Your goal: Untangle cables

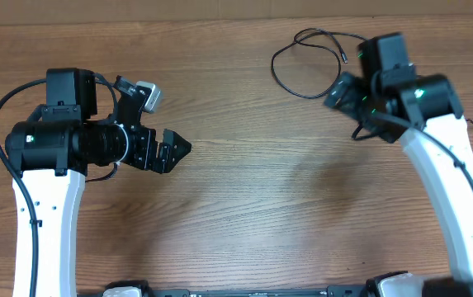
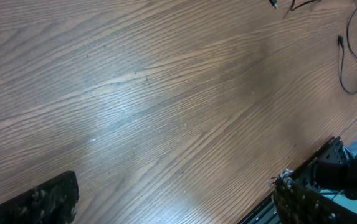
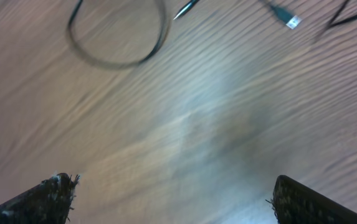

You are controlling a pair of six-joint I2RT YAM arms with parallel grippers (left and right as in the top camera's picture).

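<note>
Left arm points right, jaws apart; right arm — view blurred — jaws seemingly wide too.

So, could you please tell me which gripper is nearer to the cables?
Right. The right gripper, jaws open, hovers beside the cables; the left gripper is far across the table.

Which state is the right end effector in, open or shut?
Open. The right end effector shows fingers wide apart, only bare table between them.
</note>
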